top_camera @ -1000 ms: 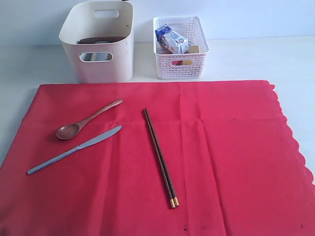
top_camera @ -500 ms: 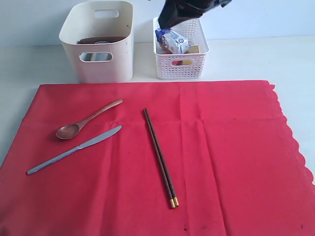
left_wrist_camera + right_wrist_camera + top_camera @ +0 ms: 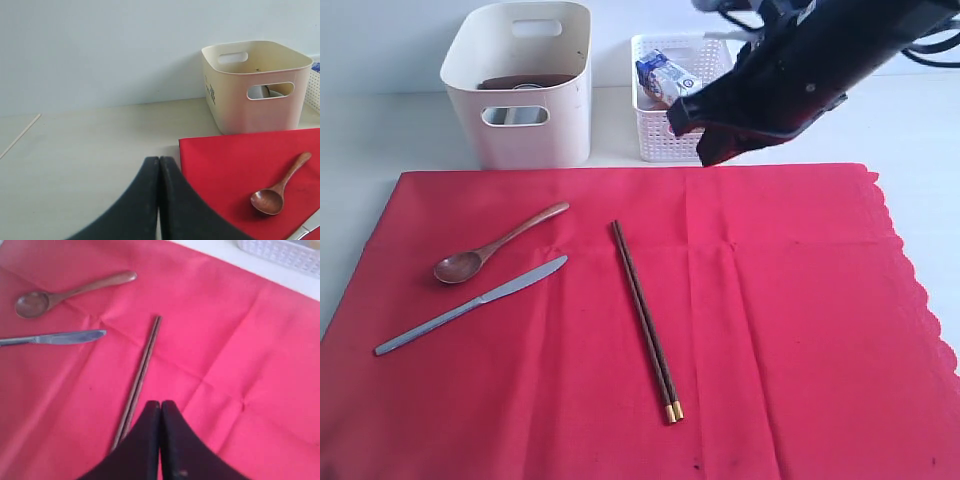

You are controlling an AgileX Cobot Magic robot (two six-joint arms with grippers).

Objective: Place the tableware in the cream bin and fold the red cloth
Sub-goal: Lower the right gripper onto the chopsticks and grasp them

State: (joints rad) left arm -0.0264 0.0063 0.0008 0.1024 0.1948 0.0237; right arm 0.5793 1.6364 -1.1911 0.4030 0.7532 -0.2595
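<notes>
Its jaws pressed together and empty, the right gripper point(image 3: 160, 407) hangs above the far edge of the red cloth point(image 3: 800, 320), the nearer arm to the dark chopsticks point(image 3: 139, 382), which lie on the cloth just ahead, their long axis nearly in line with its closed tips.

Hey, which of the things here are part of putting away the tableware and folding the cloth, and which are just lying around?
For the job: wooden spoon, table knife, chopsticks, cream bin, red cloth.
Just lying about: white lattice basket, milk carton inside it.
</notes>
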